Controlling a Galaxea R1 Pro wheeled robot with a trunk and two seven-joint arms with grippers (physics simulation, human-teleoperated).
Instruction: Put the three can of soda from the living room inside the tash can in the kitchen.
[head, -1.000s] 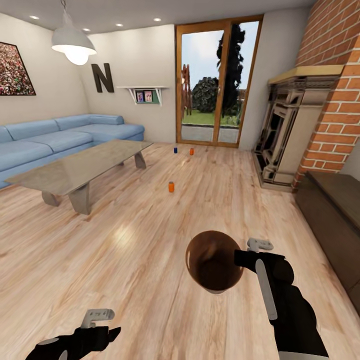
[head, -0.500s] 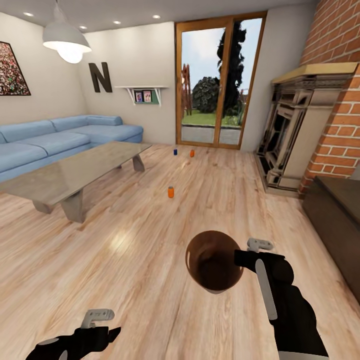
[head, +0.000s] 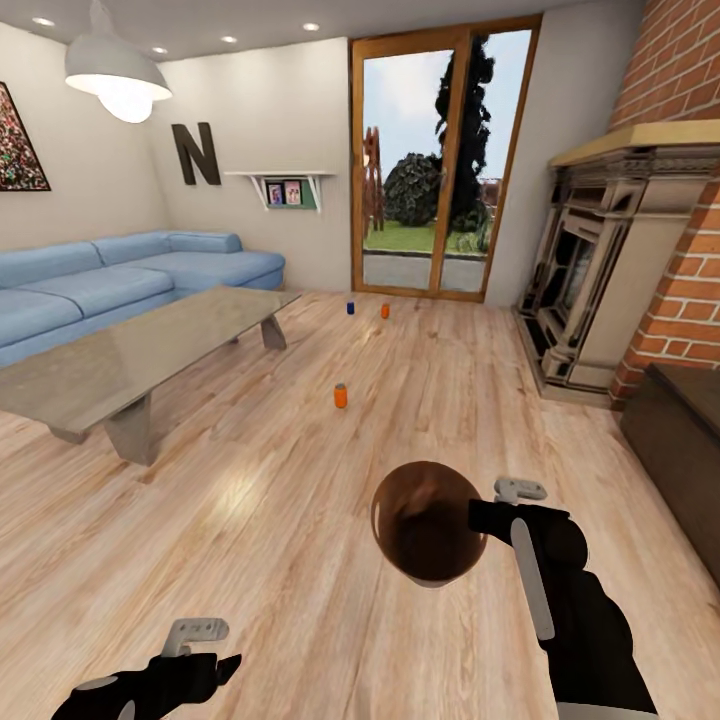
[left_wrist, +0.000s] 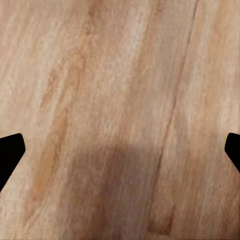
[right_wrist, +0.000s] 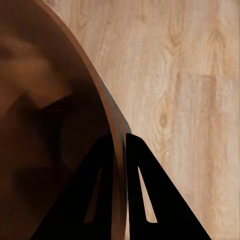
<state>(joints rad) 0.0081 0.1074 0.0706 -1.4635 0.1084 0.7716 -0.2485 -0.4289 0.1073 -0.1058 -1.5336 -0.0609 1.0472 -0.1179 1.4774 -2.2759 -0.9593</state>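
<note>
Right hand (right_wrist: 119, 145): fingers pressed together on the bin (head: 428, 522) rim, one inside the wall, one outside; bin carried in front of the trunk, mouth up, nothing visible inside. Left hand (left_wrist: 120, 150): fingers spread wide, nothing between them, hanging low over the floor (head: 250, 520).

Cans, all upright on the floor: near orange can (head: 341, 396) ahead of the bin, beside the surface's (head: 140, 345) end; blue can (head: 350, 308) and far orange can (head: 385, 311) near each other, well beyond, close to the glass doors (head: 435, 160). Sofa (head: 130, 275) behind the surface, at left; brick fireplace (head: 600, 270) at right.

Progress (judged): early. Bin is in the living room, in the grip; no can picked up or binned yet. Left to do: reach each can, drop all three in, get the bin to the kitchen.

Materials/shapes: bin round, tapered, thin-walled, brown wood-toned inside; looks rigid enough for a rim pinch. Cans small cylinders, silvery tops, prob. light and easily tipped. Floor warm wood plank, glossy, with glare. Surface low, smooth grey slab on angled legs.
</note>
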